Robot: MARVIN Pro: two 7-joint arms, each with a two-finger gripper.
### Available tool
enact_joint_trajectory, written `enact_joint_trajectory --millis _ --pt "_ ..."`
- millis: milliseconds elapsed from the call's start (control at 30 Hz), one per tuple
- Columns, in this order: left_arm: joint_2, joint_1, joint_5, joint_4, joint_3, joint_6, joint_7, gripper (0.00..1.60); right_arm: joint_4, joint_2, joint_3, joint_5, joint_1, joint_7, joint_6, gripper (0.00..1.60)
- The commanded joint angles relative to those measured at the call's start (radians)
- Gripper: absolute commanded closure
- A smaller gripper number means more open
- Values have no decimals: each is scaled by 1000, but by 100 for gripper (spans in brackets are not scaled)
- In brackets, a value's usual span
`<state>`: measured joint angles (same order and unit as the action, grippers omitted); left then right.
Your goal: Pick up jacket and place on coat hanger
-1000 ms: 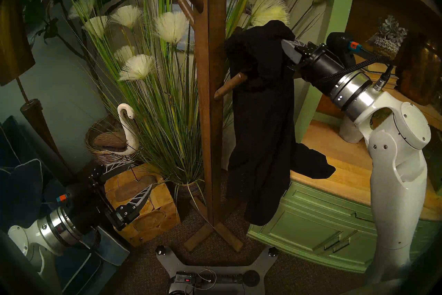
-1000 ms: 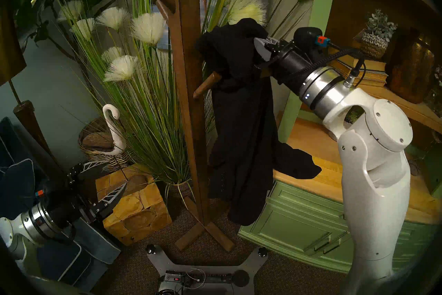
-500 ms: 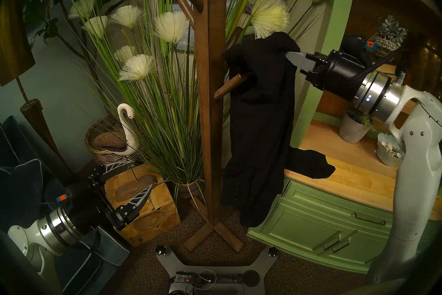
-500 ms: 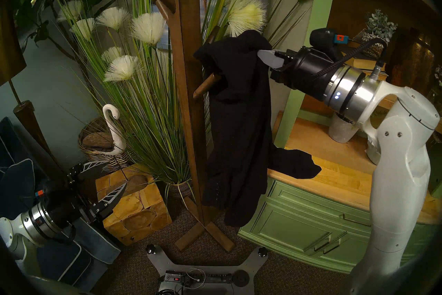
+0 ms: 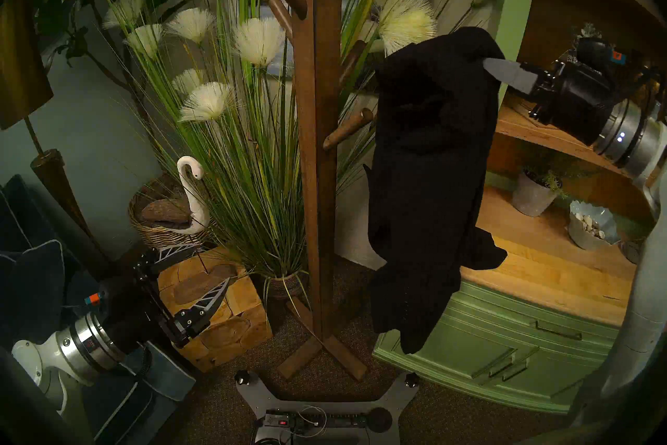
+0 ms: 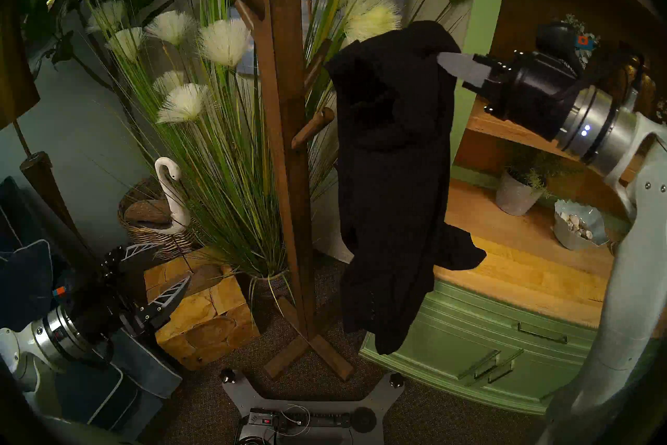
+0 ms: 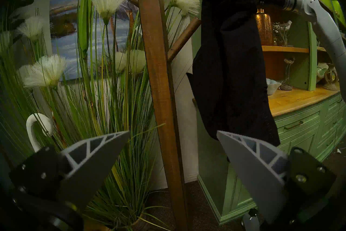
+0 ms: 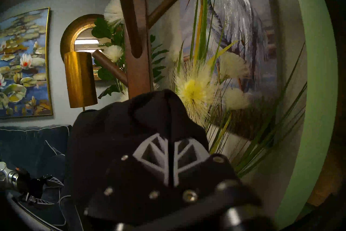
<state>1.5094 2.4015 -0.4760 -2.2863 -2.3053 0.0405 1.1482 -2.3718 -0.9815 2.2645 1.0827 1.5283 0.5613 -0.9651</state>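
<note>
Right gripper [image 5: 485, 62] jaws pinching black jacket [image 5: 429, 162] beside coat hanger [image 5: 317, 144], left gripper [image 5: 211, 265] jaws spread, brown carpet [image 5: 415, 408]

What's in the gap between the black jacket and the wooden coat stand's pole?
In the left head view, one angled peg reaches from the coat stand toward the jacket; behind the gap are green grass blades.

The right gripper [image 5: 485, 63] is held high, arm reaching in level from the right, fingers [image 5: 505, 70] pressed together on black fabric; the left gripper [image 5: 213, 265] sits low, fingers spread wide, empty.
</note>
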Motion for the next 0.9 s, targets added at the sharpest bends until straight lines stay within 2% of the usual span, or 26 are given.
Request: enact_joint_trajectory --millis 0,100,167,467,600,667,800,867 --pt "1 -5 -13 -26 -3 -5 0 0 -11 103 69 71 112 24 5 160" --pt "2 -6 -13 -26 -4 -7 0 0 -6 107 56 71 129 18 5 160" --pt "4 -7 -12 -26 -5 -9 1 0 16 126 49 103 150 8 5 160" --pt "7 -10 -11 -27 -6 -12 5 0 42 176 8 178 146 -49 5 160" --pt "8 -11 -10 -27 -7 -13 6 0 39 172 2 193 143 -71 5 160" --pt "9 -11 -9 -27 -7 -14 7 0 22 144 -4 187 132 -110 5 160" --pt "11 -13 -8 -27 -8 -15 9 0 30 110 6 239 106 -147 5 160" --pt "11 -14 -8 -27 -8 -15 10 0 50 121 17 264 89 -144 5 160"
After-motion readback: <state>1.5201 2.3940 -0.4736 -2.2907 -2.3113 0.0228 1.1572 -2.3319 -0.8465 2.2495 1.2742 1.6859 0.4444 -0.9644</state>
